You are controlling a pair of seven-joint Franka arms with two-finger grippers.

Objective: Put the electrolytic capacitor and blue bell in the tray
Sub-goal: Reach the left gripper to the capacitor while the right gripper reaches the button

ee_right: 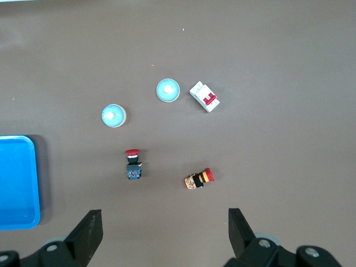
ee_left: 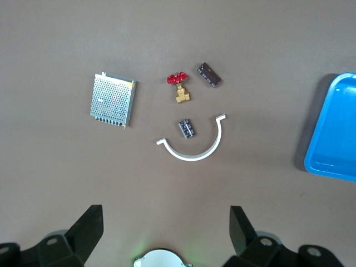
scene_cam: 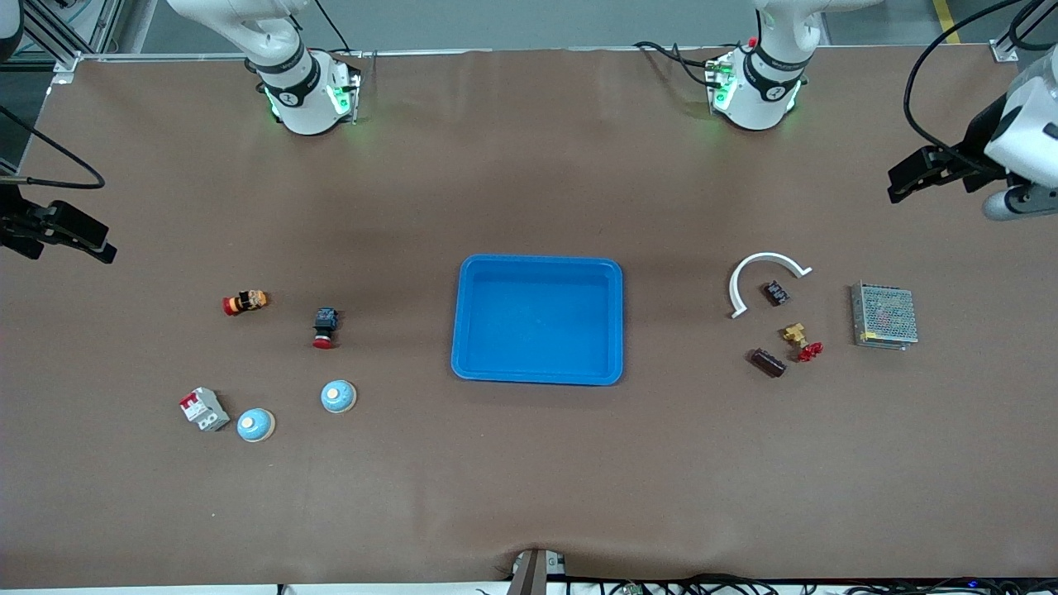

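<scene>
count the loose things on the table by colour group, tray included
blue: 3 — tray, bell, bell
red-topped: 4 — push button, push button, breaker, valve
dark: 2 — parts
white: 1 — arc
grey: 1 — mesh box
total: 11

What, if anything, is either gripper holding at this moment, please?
Nothing: the left gripper and right gripper both hang open over bare table, and the tray holds nothing.
</scene>
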